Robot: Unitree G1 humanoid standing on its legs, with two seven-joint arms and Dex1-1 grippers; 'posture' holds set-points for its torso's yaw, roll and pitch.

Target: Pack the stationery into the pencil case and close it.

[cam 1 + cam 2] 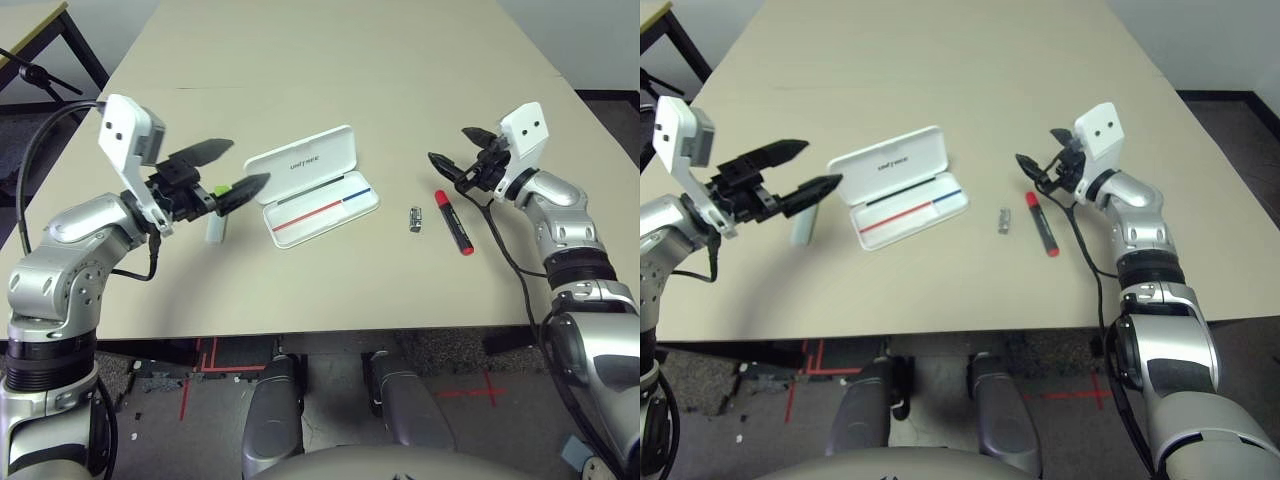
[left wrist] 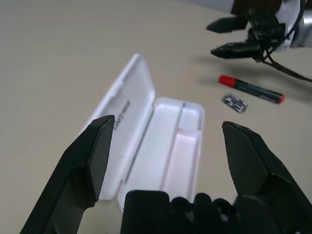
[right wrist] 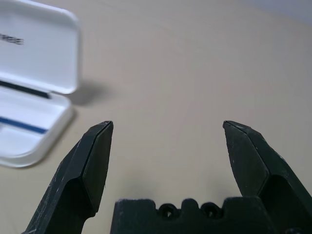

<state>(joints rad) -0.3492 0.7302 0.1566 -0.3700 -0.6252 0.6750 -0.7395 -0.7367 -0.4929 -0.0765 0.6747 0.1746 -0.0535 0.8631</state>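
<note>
The white pencil case (image 1: pixel 300 160) lies open mid-table, its lid tipped back and a red-and-blue stripe in the tray. A white stick with a lime-green cap (image 1: pixel 216 226) lies left of it, partly hidden by my left gripper (image 1: pixel 249 163), which hovers open and empty above it, pointing at the case (image 2: pixel 126 105). To the right of the case are a small silver-black metal piece (image 1: pixel 415 219) and a black marker with red ends. My right gripper (image 1: pixel 449 144) hangs open and empty just beyond the marker's far end.
The beige table (image 1: pixel 330 60) stretches bare behind the case. Its front edge runs close below the items. A black stand (image 1: pixel 40 75) and another table are off the far left corner. Red tape marks the floor under the front edge.
</note>
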